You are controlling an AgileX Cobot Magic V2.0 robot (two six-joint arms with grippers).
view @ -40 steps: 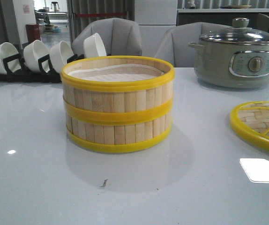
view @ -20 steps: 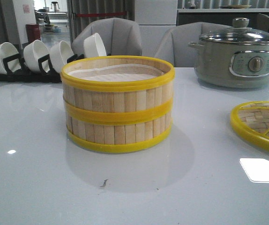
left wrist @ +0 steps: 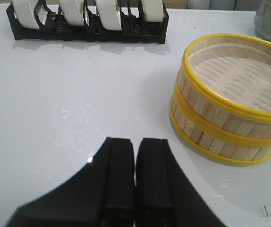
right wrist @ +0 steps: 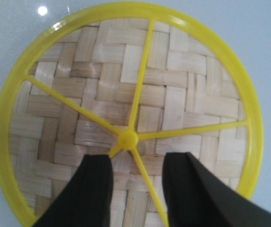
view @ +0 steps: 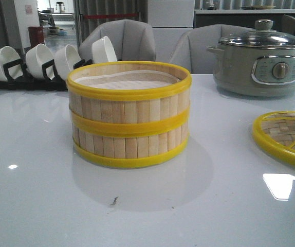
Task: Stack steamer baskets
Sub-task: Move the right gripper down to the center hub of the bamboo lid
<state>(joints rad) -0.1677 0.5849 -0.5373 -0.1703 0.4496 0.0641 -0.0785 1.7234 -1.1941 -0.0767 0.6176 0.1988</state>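
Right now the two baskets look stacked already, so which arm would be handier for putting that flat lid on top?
The right one, probably. The right gripper hangs open directly over the woven lid, fingers either side of its hub. The left gripper is shut, beside the stacked steamer baskets.

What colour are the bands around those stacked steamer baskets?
Yellow, around pale bamboo slats on the steamer baskets; clearest in the front view.

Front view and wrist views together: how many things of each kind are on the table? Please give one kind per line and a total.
Steamer baskets: 2, one stacked on the other
Woven lid: 1
Electric pot: 1
Dish rack: 1
White bowls in the rack: 4
Total: 9
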